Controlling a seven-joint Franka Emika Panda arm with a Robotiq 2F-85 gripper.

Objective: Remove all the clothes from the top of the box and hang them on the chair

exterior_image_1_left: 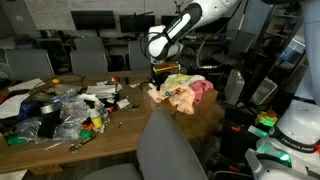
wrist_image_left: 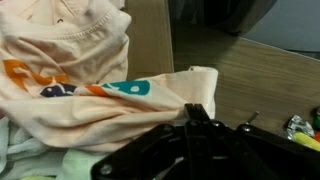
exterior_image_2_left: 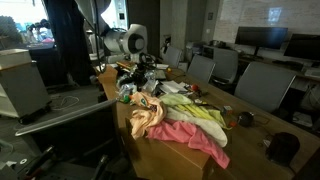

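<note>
The clothes (exterior_image_1_left: pixel 186 92) lie in a heap on the brown box (exterior_image_1_left: pixel 207 120) at the table's end. In an exterior view I see the peach garment (exterior_image_2_left: pixel 145 116), a pink one (exterior_image_2_left: pixel 192 139) and a pale yellow one (exterior_image_2_left: pixel 203 113). My gripper (exterior_image_1_left: pixel 157 73) hangs over the heap's edge, next to the table clutter. In the wrist view the gripper (wrist_image_left: pixel 193 108) is shut, pinching a fold of the peach garment (wrist_image_left: pixel 90 95) with its orange and blue print. Bare box (wrist_image_left: pixel 150 35) shows beyond the cloth. The grey chair (exterior_image_1_left: pixel 170 150) stands in the foreground, in front of the box.
Plastic bags and small clutter (exterior_image_1_left: pixel 65 108) cover the wooden table (exterior_image_1_left: pixel 125 135). Further office chairs (exterior_image_2_left: pixel 262 85) line its far side, with monitors behind them. My base (exterior_image_1_left: pixel 295 125) stands at the right edge.
</note>
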